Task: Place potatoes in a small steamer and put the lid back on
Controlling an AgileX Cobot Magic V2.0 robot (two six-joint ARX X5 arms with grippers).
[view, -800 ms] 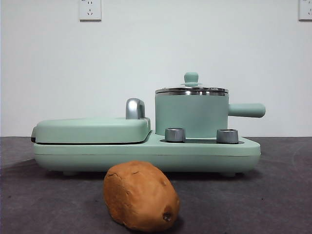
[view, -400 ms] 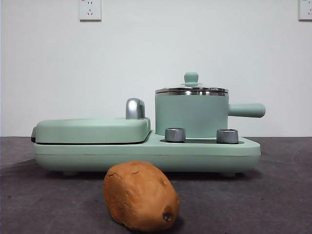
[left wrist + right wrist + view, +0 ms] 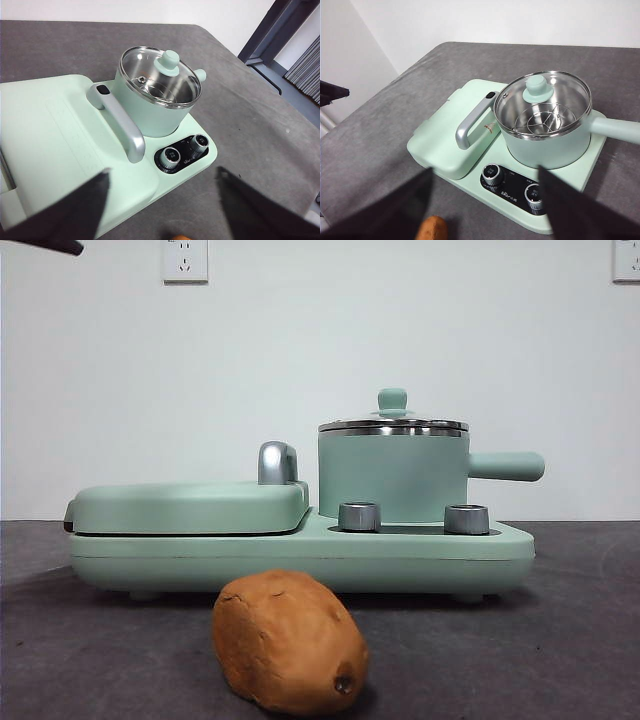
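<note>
Potato: lying on the grey surface, just in front of the green cooker base. Small steamer: seated on that base, lid on. Left gripper: raised above, jaws apart, empty. Right gripper: likewise raised, spread, empty.

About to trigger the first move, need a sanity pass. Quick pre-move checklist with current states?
1. Lid seated on the small steamer, must come off first: ok.
2. Steamer holds only a wire rack, seen through the glass: ok.
3. Potato lies free on the table, in front of the appliance: ok.
4. Left hand open, holding nothing: ok.
5. Right hand open, holding nothing: ok.
6. Knob settings: cannot tell.
</note>
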